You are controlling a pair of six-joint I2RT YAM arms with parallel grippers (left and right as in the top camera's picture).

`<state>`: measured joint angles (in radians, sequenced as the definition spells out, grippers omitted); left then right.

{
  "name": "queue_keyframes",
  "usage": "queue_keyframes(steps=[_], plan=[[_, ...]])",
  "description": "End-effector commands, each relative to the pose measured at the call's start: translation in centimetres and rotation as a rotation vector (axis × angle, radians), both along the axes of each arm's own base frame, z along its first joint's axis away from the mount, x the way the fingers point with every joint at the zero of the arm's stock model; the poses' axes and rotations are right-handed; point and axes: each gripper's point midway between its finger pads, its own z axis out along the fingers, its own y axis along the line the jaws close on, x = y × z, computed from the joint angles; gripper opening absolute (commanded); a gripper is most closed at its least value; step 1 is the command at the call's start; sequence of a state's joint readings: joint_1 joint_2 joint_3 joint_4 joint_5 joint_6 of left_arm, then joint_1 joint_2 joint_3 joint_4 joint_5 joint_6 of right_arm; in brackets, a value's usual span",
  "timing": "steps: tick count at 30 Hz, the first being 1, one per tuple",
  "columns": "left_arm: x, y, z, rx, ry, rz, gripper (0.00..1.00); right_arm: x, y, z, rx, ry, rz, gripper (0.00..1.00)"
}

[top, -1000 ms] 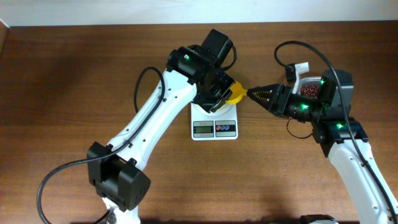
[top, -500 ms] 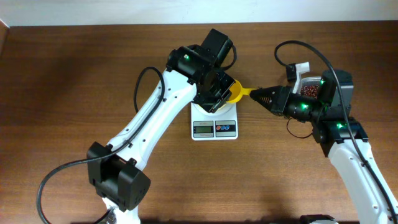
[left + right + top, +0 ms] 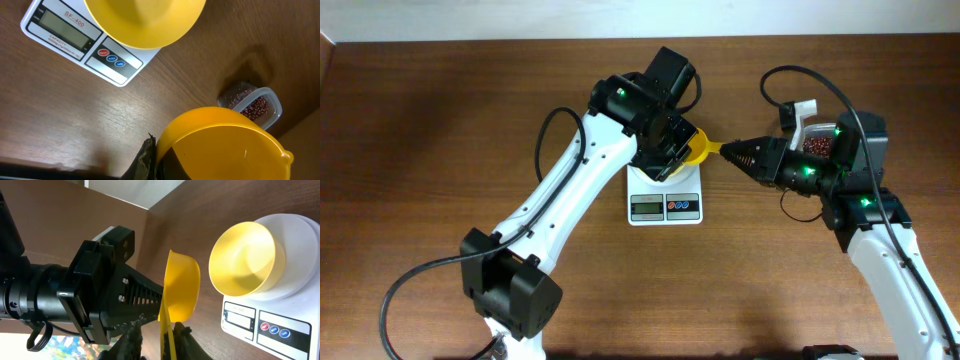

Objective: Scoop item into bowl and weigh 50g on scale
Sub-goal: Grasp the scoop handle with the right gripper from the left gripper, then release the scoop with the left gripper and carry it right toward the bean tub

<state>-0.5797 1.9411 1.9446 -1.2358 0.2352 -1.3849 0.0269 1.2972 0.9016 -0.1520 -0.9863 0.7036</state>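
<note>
Pale yellow bowl (image 3: pixel 247 257), empty, sits on the white scale (image 3: pixel 295 315); yellow scoop (image 3: pixel 181 287) just beside it, cup pinched by the left gripper (image 3: pixel 678 150), handle running toward the right gripper (image 3: pixel 159 337), whose fingers flank it, clamping unclear; beans (image 3: pixel 252 106) in clear container (image 3: pixel 272 97) beyond, nearer the right arm.

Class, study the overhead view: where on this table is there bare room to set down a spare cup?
Free: the wide wood left of the left arm; the strip in front of the scale, across to the right arm. Crowded: from scale to bean container, around the yellow scoop.
</note>
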Motion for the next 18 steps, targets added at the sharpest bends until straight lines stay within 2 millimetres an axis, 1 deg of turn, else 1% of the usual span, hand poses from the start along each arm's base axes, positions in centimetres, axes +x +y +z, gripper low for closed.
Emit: queue_keyframes(steps=[1,4,9,11,13,18], plan=[[0.4,0.0,1.4,-0.003,-0.061,-0.032,0.00,0.4,0.1,0.4,-0.009,-0.019,-0.003,0.27],[0.4,0.0,1.4,-0.002,-0.067,-0.045,0.00,0.4,0.1,0.3,-0.011,-0.019,-0.006,0.30],[0.4,-0.1,1.4,-0.002,-0.071,-0.050,0.00,0.5,0.0,0.3,-0.017,-0.019,-0.015,0.30],[0.4,-0.5,1.5,-0.004,-0.092,-0.085,0.00,0.6,-0.1,0.2,-0.019,-0.019,-0.019,0.32],[0.3,-1.2,1.7,-0.011,-0.106,-0.101,0.00,0.6,-0.1,0.2,-0.019,-0.018,-0.019,0.29],[0.3,-1.7,1.8,-0.016,-0.119,-0.110,0.00,0.6,-0.1,0.2,-0.019,-0.019,-0.019,0.25]])
